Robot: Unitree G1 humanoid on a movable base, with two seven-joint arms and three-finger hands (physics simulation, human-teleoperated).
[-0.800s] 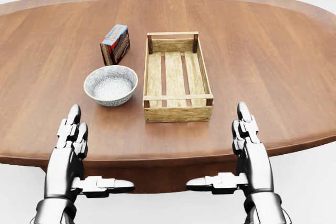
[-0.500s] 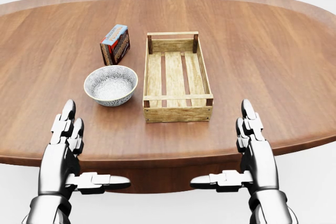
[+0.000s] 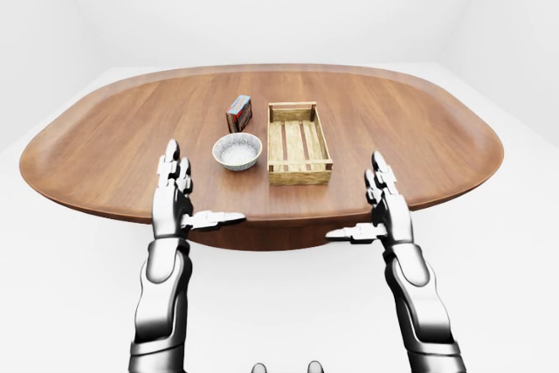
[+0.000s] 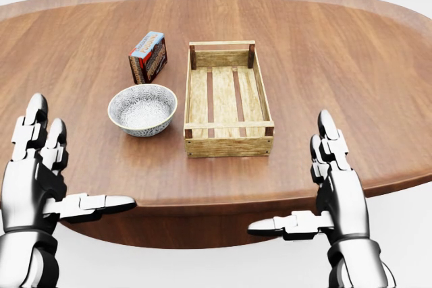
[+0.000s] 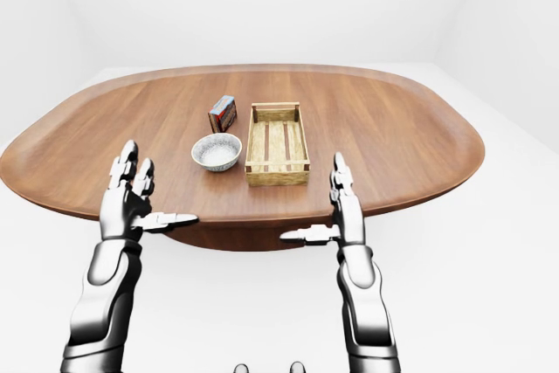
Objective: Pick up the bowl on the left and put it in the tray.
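A white patterned bowl sits upright on the oval wooden table, just left of a slatted wooden tray that holds nothing. My left hand hovers open at the table's near edge, below and left of the bowl, with its fingers up and thumb pointing right. My right hand is open too, below and right of the tray, thumb pointing left. Neither hand touches anything.
A red and blue box lies on the table just above the bowl, left of the tray's far end. The table's rounded near edge runs between my two hands. White floor and walls surround the table.
My left hand has moved left and up, away from the table's centre. The right hand has drifted slightly right and up. Bowl, tray and box have not moved.
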